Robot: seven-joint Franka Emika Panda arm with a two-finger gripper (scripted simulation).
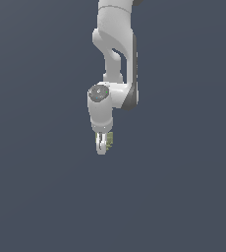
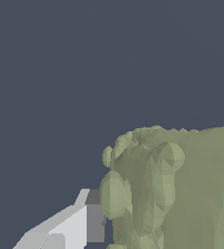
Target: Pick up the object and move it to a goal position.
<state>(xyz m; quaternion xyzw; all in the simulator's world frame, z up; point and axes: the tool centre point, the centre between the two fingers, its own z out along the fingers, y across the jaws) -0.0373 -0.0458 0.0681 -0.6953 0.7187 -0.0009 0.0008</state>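
I am hanging my gripper (image 1: 102,145) straight down below my arm (image 1: 116,54), near the middle of the exterior view. The object (image 1: 109,140) is sitting between my fingers (image 1: 101,143). In the wrist view, the object (image 2: 177,189) is lying between my two fingers.

Arm (image 1: 110,59): white, with a dark grey panel along one side and a grey disc at the wrist joint. Hand (image 1: 102,145): white; finger (image 2: 80,221) pale grey with a darker grey pad. Object (image 2: 172,194): olive-green, mottled, bumpy. Background: uniform slate blue-grey.
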